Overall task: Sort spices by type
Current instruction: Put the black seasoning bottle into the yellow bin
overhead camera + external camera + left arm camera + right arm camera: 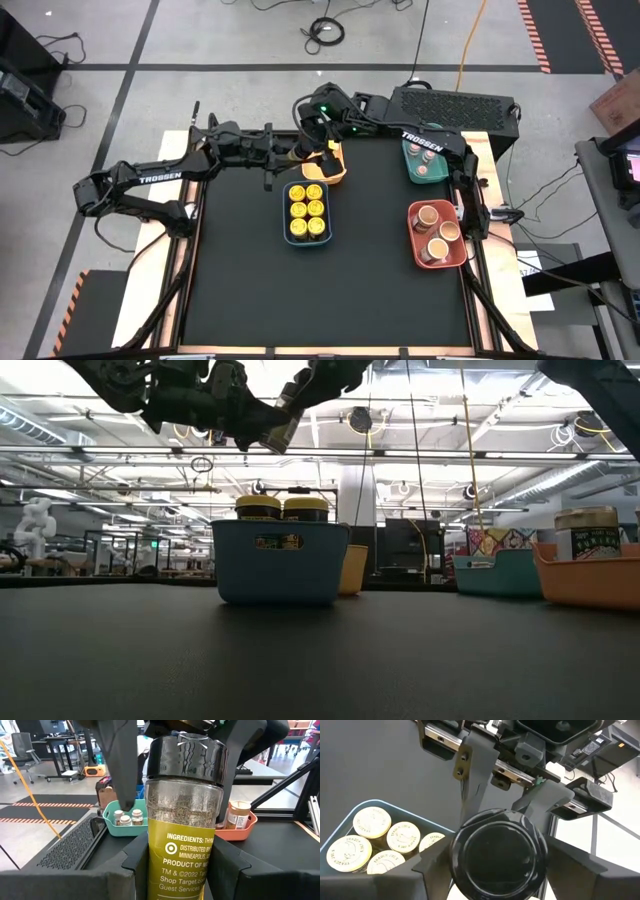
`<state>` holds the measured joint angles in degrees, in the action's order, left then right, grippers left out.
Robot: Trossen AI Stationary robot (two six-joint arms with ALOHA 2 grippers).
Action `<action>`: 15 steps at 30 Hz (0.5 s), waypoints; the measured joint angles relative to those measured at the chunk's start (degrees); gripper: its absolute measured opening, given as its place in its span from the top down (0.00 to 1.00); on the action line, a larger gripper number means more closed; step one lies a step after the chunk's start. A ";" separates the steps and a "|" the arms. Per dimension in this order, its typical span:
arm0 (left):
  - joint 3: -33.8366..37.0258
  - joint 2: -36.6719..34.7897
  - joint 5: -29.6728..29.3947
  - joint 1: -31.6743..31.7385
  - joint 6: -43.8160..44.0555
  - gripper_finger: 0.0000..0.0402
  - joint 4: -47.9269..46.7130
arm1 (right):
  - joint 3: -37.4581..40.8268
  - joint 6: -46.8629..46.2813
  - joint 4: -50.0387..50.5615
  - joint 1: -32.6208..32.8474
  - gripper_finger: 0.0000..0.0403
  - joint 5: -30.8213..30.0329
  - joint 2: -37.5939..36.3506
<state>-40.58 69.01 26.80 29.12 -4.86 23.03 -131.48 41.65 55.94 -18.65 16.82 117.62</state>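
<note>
A: Closest to the left wrist camera stands a dark-lidded herb jar [183, 810], upright, green label, dried herbs behind the glass; the left gripper [183, 865] is clamped on its lower body; behind it a teal tray [111, 822] with small pinkish-lidded jars [126, 817], and an orange tray [245, 827] with a brown-lidded tub [238, 814]

B: And the right wrist view?

A: The same jar's dark lid [496, 852] fills the foreground; the right gripper [495, 855] has a finger on either side of it, but whether they press the lid I cannot tell; beside it the blue tray [350, 816] holds yellow-lidded jars [385, 837]

B: From above?

A: Both grippers meet over the yellow tray [335, 168] at the table's far edge; the blue tray [289, 212] with six yellow lids lies just in front; the teal tray [412, 168] and the orange tray [415, 240] sit along the right side

B: Low view?

A: The blue tray [280, 565] is nearest, two dark-banded yellow jars [282, 508] rising above its rim; the grippers hang above it at the frame's top, jar details unclear
</note>
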 joint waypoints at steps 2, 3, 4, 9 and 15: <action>-0.02 0.00 -0.02 -0.01 0.00 0.63 0.04 | 0.00 -0.02 0.00 0.02 0.37 0.00 -0.08; -0.02 0.00 -0.04 -0.01 0.00 0.63 0.04 | 0.00 0.00 0.07 0.02 0.38 0.00 -0.08; -0.02 0.00 -0.06 -0.02 0.00 0.63 0.04 | 0.00 -0.01 0.14 0.02 0.40 0.00 -0.08; -0.02 -0.02 -0.10 -0.02 -0.15 0.63 0.02 | 0.00 -0.02 0.22 0.02 0.49 0.02 -0.08; -0.02 -0.02 -0.28 -0.02 -0.09 0.59 -0.06 | 0.00 -0.06 0.39 0.02 0.53 0.03 -0.13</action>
<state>-40.60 68.99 26.52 29.10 -4.95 22.96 -131.48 41.59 56.33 -18.63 16.85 117.49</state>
